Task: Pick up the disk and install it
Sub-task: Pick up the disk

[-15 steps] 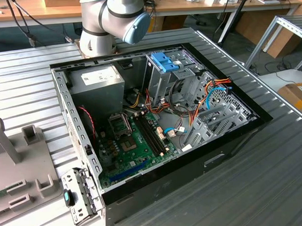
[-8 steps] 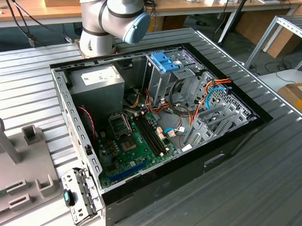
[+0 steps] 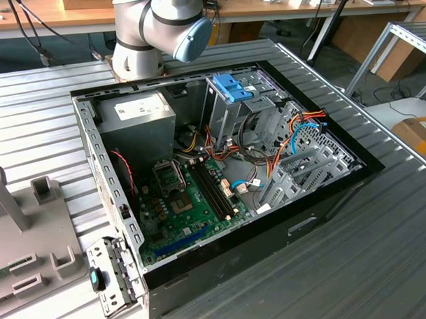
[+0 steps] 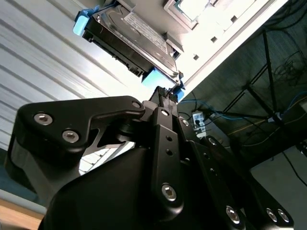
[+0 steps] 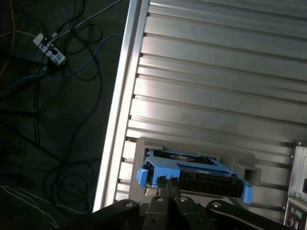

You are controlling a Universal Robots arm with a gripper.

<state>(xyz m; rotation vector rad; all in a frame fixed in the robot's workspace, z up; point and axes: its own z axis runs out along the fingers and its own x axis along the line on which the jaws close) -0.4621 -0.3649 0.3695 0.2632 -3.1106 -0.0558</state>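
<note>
The disk point(image 5: 192, 173) lies directly ahead of the gripper point(image 5: 165, 182), seated in a grey holder point(image 5: 250, 171), with its light blue bracket point(image 4: 156, 77) wrapping both ends. The jaws are drawn nearly together, their tips well above the disk. They pinch no plastic.

It looks like a dense, rigid metal block, heavy for its size. Its flat faces are likely smooth and slippery, and it would take a knock badly. The bracket probably flexes, so a grip across the metal flanks seems safer than one on the blue plastic, and it should stay clear of the connector edge.

Beyond the holder stretches the ribbed aluminium table point(image 5: 216, 72). The open computer case point(image 3: 327, 222) sits close beside the holder.
</note>
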